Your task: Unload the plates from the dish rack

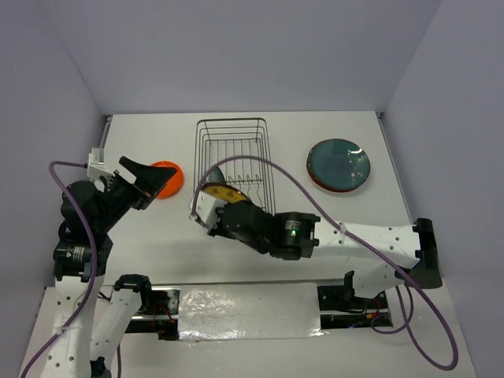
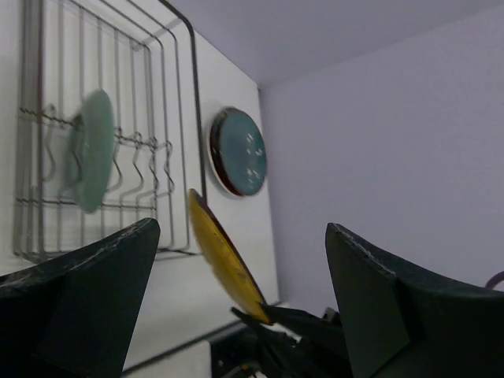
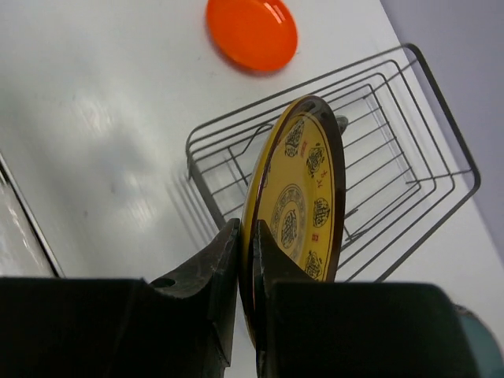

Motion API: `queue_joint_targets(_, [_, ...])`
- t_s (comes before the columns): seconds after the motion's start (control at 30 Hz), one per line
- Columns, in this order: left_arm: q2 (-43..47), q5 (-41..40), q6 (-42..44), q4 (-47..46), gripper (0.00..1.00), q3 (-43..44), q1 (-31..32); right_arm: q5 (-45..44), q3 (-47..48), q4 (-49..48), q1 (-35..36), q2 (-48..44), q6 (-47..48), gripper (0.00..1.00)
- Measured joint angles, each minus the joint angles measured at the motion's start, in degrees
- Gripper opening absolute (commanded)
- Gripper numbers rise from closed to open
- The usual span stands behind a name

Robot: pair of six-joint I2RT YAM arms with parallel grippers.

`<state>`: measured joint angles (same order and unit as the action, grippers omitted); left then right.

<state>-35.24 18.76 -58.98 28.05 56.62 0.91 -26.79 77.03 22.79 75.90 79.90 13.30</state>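
- Closest to my right wrist camera, the right gripper (image 3: 246, 236) has its jaws pinched shut on the rim of the yellow patterned plate (image 3: 303, 197), which it holds on edge.
- From the top view that plate sits at the near left corner of the dish rack (image 1: 231, 120). I can't tell whether it is clear of the wires.
- The left gripper (image 2: 242, 228) has its jaws spread wide with nothing between them. It hangs over the left part of the table (image 1: 157, 142).
- The small orange plate (image 3: 252, 33) lies flat on the table, left of the rack. From above, the left jaws cover its near left edge.
- Through the left wrist camera I see a pale green plate (image 2: 90, 150), blurred, standing upright among the rack's divider prongs.
- Right of the rack and apart from it, a teal-blue plate (image 1: 339, 164) lies flat on another plate whose reddish rim shows around it.
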Motion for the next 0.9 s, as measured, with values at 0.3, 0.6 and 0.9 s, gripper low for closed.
queue_joint_targets(0.3, [-0.4,12.9,-8.8,-4.5,0.95,-7.8,0.0,-8.7,-6.1,-6.1,10.0,-0.9,16.4,0.00])
queue_joint_targets(0.6, [0.0,13.5,-5.6,0.5,0.44,-6.8,0.0,-14.6,-0.5,-12.3,12.6,8.5,24.0,0.00])
queue_joint_targets(0.9, [-1.7,11.1,-2.4,2.2,0.03,-5.7,-0.5,-20.4,2.9,-16.2,13.4,13.4,28.9,0.00])
